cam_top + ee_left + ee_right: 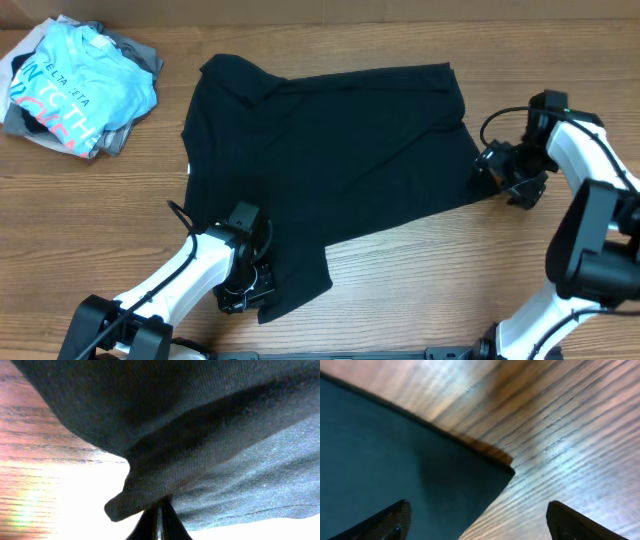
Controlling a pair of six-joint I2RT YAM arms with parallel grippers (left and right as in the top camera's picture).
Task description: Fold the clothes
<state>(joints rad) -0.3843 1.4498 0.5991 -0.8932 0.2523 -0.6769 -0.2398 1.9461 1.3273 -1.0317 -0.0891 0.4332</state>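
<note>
The clothes, a black T-shirt (330, 150), lie spread across the middle of the table. My left gripper (246, 286) sits at the shirt's near left part and is shut on the fabric. In the left wrist view a folded edge of the black T-shirt (150, 485) bunches at the closed tips of the left gripper (159, 506). My right gripper (492, 170) is at the shirt's right corner. In the right wrist view the right gripper (480, 516) stands open above the corner of the black T-shirt (470, 475), one finger over cloth and one over bare wood.
A pile of other garments lies at the far left corner, with a light blue lettered T-shirt (75, 85) on top of grey garments (140, 52). Bare wooden table (420, 280) shows between the two arms at the front.
</note>
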